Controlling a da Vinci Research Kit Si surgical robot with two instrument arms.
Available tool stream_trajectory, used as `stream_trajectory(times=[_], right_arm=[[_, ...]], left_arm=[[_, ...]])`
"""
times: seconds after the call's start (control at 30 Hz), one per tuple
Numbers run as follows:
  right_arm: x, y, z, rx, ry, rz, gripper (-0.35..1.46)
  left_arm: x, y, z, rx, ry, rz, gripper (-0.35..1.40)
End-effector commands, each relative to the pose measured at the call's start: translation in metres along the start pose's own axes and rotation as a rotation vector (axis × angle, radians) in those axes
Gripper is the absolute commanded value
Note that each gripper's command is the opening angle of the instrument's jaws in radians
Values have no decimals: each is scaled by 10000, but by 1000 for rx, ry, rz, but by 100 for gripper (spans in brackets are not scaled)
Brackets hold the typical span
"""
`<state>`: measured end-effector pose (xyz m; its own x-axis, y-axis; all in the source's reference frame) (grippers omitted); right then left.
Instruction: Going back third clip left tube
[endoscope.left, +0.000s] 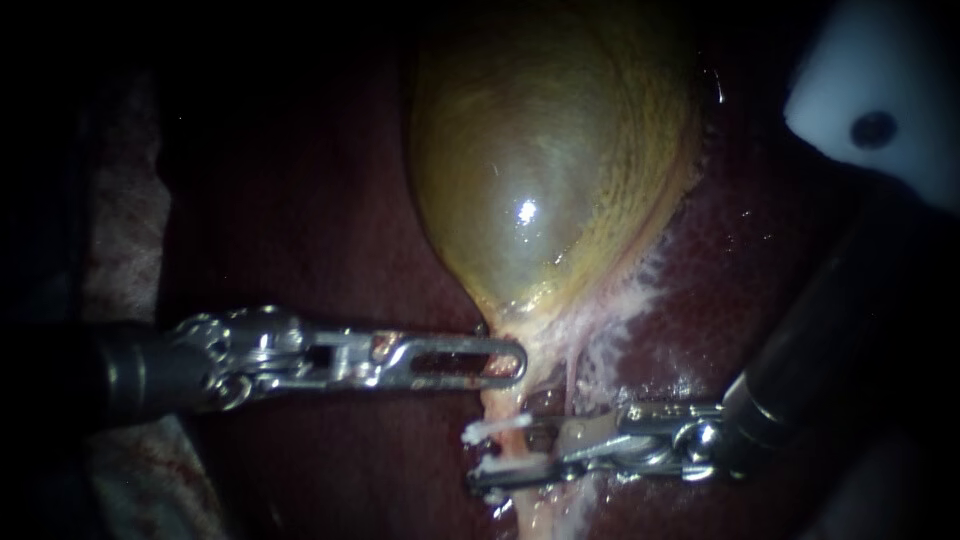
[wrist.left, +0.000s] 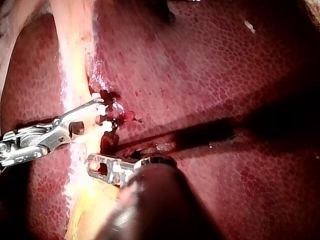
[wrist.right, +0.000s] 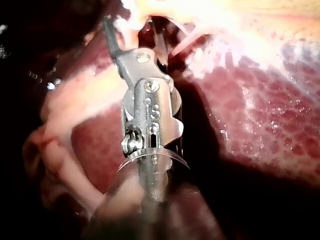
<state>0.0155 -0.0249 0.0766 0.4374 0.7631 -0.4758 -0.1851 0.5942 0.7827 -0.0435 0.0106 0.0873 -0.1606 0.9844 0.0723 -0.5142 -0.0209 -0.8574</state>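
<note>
The liver (endoscope.left: 760, 290) fills the field, dark red and wet. On it lies the gallbladder (endoscope.left: 540, 170), a swollen yellow-green sac that narrows downward to a pale neck. From that neck the left tube (endoscope.left: 500, 405) runs down as a pale strand, with a thinner strand just beside it.

The left tool (endoscope.left: 505, 362) reaches in level, its tip against the neck just above the tube; whether it pinches tissue there or only lies against it I cannot tell. The right tool (endoscope.left: 485, 450) sits lower with its jaws spread, a clear gap between them, and the tube passing across that gap. Short white clips (endoscope.left: 495, 430) show at the jaw tips across the tube; how many there are, and whether each is latched, I cannot make out.

Judged from this, the clip is on and the step in hand is drawing the right tool away. That calls for keeping the jaws spread and backing straight along the shaft, so neither jaw catches a clip or drags the tube sideways. The left tool should hold its place, so the tube stays taut and in sight.
</note>
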Motion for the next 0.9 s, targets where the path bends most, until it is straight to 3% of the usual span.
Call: stream_trajectory(times=[0.03,0.5,0.9], right_arm=[[0,0,0,-1,0,0,48],[-1,-2,-14,-7,-2,-12,47],[13,-16,-44,-22,37,-35,46]], left_arm=[[0,0,0,0,-1,2,-35],[-1,2,-1,0,-1,2,-35],[-1,1,-3,0,-1,2,-35]])
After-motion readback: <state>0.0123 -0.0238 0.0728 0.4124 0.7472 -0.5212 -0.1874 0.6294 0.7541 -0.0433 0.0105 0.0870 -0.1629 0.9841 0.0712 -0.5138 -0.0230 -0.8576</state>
